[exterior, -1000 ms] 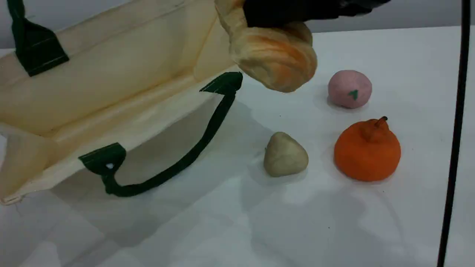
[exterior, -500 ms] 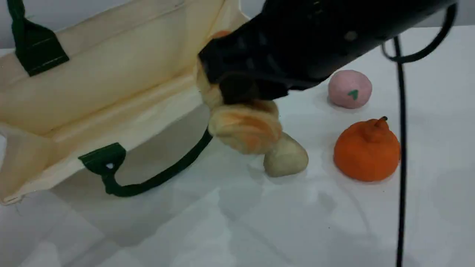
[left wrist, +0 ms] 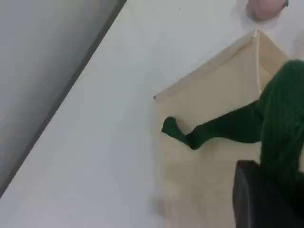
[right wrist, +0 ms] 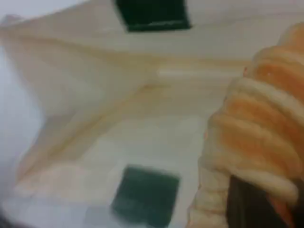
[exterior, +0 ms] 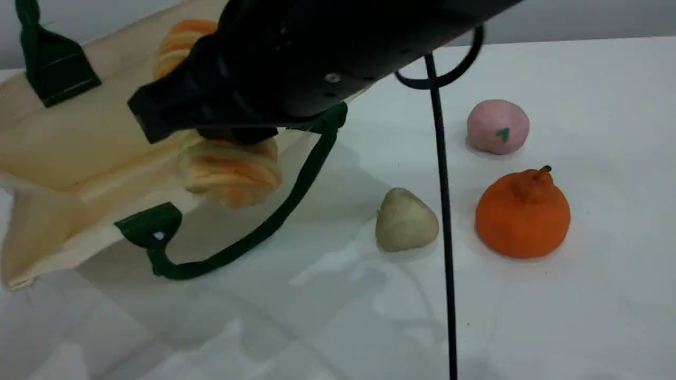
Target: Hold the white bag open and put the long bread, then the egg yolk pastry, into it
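As the right tool (exterior: 232, 138) is carried leftward across the scene view, the long bread (exterior: 229, 171) is brought from beside the bag's right edge to a spot over the open mouth of the white bag (exterior: 79, 142), where a second ago it hung above the bare counter (exterior: 528, 316). The loaf is clamped crosswise in the closed right tool, one end showing above the dark arm and the other hanging over the bag's near lip. From this it is judged that the first placing is close at hand, though the bread is not yet released.

The left tool (left wrist: 266, 199) is seen only at the corner of its own view, closed, with the green strap handle (left wrist: 280, 123) running right at it; a grip on that strap is judged likely, since the mouth is held up and wide.

Left on the counter are the egg yolk pastry (exterior: 405, 220), well apart from the bag, an orange fruit (exterior: 522, 214) just beside it and a pink ball (exterior: 497, 126) behind. A black cable (exterior: 443, 211) hangs just to the right of the pastry in the scene view. The near handle loop (exterior: 296, 192) lies between bag and pastry.
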Motion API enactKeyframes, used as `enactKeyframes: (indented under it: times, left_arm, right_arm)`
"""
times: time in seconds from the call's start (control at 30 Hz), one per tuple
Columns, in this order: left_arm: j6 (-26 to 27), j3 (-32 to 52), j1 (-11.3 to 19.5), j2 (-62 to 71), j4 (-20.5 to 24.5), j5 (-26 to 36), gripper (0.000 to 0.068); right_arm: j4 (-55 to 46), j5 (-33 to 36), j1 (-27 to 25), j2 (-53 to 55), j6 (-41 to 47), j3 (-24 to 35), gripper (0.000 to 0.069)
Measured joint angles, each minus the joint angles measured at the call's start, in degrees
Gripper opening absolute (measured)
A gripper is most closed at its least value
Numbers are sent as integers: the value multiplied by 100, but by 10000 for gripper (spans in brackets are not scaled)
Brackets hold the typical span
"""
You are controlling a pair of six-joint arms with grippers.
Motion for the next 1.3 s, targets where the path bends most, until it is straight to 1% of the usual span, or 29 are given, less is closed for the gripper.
enactKeyframes:
  times: [0.1,0.27,0.47,0.6,0.83,0.97,1.07,1.3]
  left_arm:
    - [0,0,0,0,-7,0,80]
    - [0,0,0,0,-22,0,80]
    - [0,0,0,0,-27,0,80]
    - [0,0,0,0,-44,0,80]
    - [0,0,0,0,-159,0,80]
    - [-5,0,0,0,-197,0,80]
    - [-5,0,0,0,-197,0,80]
    - [-5,0,0,0,-214,-11,80]
  right_arm:
    - [-20,24,0,323,-108,-273,95]
    - [-31,325,0,826,-205,-834,95]
    - [-31,325,-13,1348,-260,-1410,92]
    - [-31,325,-13,1533,-499,-1688,92]
    - [-20,325,-71,1809,-675,-1725,92]
    - [42,462,-162,2005,-670,-1720,92]
    - [107,365,-220,2036,-664,-1726,92]
    - [102,325,-417,2081,-710,-2125,92]
